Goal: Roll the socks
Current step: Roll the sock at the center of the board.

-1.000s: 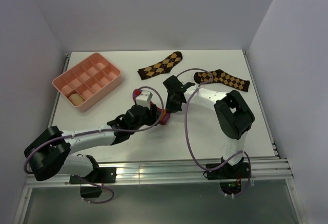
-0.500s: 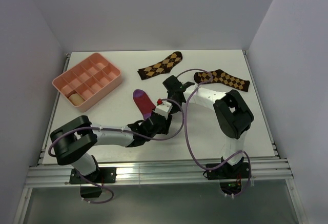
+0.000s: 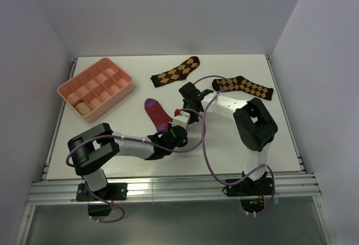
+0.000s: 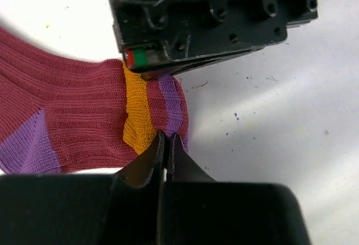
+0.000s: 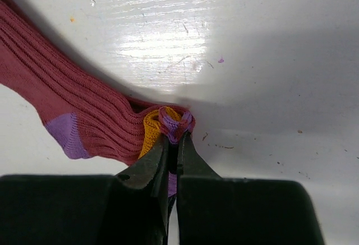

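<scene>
- Left gripper (image 4: 165,144): jaws squeezed almost together, pinching the near edge of the orange cuff (image 4: 137,119) on the crimson sock (image 4: 73,121).
- Right gripper (image 5: 174,141): clamped as well, with a bunched fold of that same cuff between its tips, facing the left one across the cuff.
- The sock lies flat on the white table (image 3: 134,68), its purple toe (image 3: 151,103) at the end far from the cuff.
- There is bare table right of the sock and nearer than it. Two argyle socks (image 3: 175,72) (image 3: 247,86) lie beyond it, and the pink tray (image 3: 112,103) is well to its left.
</scene>
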{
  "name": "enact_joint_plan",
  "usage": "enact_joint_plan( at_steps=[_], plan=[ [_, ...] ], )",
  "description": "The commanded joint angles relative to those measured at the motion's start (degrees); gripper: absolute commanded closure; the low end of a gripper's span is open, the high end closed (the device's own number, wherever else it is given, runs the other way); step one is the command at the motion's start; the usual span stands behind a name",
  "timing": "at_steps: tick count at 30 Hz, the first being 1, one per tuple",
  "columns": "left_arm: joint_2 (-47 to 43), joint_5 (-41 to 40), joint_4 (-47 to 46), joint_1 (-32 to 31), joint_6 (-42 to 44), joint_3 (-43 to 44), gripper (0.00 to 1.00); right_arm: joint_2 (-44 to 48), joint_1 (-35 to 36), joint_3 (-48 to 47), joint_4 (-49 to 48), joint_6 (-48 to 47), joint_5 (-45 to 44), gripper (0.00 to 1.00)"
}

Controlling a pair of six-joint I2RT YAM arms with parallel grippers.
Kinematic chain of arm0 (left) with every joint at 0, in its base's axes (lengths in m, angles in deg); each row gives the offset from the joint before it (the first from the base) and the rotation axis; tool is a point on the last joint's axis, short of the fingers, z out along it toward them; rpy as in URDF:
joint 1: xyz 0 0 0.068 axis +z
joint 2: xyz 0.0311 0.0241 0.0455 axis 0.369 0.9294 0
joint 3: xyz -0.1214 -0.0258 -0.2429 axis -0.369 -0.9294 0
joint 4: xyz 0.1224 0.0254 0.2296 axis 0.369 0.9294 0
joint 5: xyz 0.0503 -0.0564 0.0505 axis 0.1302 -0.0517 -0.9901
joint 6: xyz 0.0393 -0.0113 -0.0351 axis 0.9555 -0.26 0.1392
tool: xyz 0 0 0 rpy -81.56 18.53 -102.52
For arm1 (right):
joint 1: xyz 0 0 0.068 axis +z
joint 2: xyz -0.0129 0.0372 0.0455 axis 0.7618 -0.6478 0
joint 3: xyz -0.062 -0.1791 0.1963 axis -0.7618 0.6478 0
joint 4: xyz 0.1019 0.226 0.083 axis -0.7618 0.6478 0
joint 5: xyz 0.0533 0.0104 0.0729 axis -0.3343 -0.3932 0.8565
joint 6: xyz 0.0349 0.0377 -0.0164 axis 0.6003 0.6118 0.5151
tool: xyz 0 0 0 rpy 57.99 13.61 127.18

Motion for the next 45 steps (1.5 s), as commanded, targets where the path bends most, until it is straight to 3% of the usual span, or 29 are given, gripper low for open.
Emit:
enact_joint_plan(
  at_steps=[1,4,7,11,13,17,22,30,45],
  plan=[
    [0.21,-0.33,4.59,1.01,-4.12,-0.28,0.99,0.3,0.09,0.95,-1.18,0.75,2.76,1.0],
    [-3.13,4.23,4.68,3.29,-7.46,-2.57,0.99,2.23,-0.17,2.18,-4.17,1.62,4.09,0.96],
    [-7.08,12.48,2.92,7.85,-11.32,-5.73,0.99,4.95,-0.78,3.85,-7.86,2.68,5.76,0.86],
    [-10.86,22.77,-0.06,14.1,-15.55,-9.42,0.99,8.91,-1.49,6.49,-12.78,4.18,6.81,0.57],
    [-11.57,28.22,-1.99,17.17,-17.65,-11.27,0.99,11.1,-1.75,8.24,-15.68,4.79,6.82,0.48],
    [-11.67,35.17,-3.93,21.48,-21.08,-12.42,0.99,14.71,-1.75,12.46,-21.66,5.93,6.81,0.39],
    [-10.52,46.41,-8.5,28.24,-27.76,-14.17,0.99,13.93,-1.49,16.42,-28.69,7.43,8.92,0.39],
    [-5.34,55.12,-13.25,34.58,-34.71,-15.05,0.99,8.92,-0.7,19.05,-38.35,10.24,12.17,0.39],
    [0.11,58.38,-7.81,39.86,-35.77,-12.33,0.99,1.09,0.97,15.98,-40.39,10.51,12.27,0.42]
  ],
)
